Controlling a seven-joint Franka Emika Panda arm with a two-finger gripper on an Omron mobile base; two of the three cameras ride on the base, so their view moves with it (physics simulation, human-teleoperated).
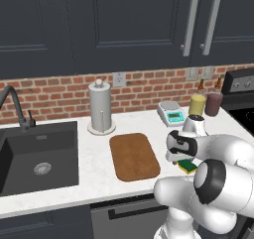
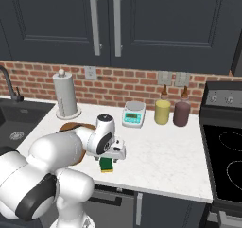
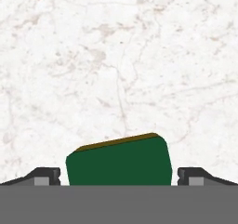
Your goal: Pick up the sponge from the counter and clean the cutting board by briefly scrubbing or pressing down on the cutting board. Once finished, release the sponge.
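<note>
Your gripper (image 3: 119, 176) sits low over the counter (image 1: 94, 158), just right of the cutting board (image 1: 134, 156), with the sponge (image 3: 118, 162) lying between its two fingertips (image 3: 44, 175). In the hand view you see the jaws spread apart, one tip on each side of the sponge with a small gap to the green top on both sides, so nothing is gripped. From the right base view the sponge (image 2: 107, 164) rests flat on the white stone directly beneath the hand (image 2: 113, 152), near the counter's front edge and apart from the board. Behind it stand a paper towel roll (image 1: 100, 106), a scale (image 1: 171, 113) and two bottles (image 1: 198, 103).
</note>
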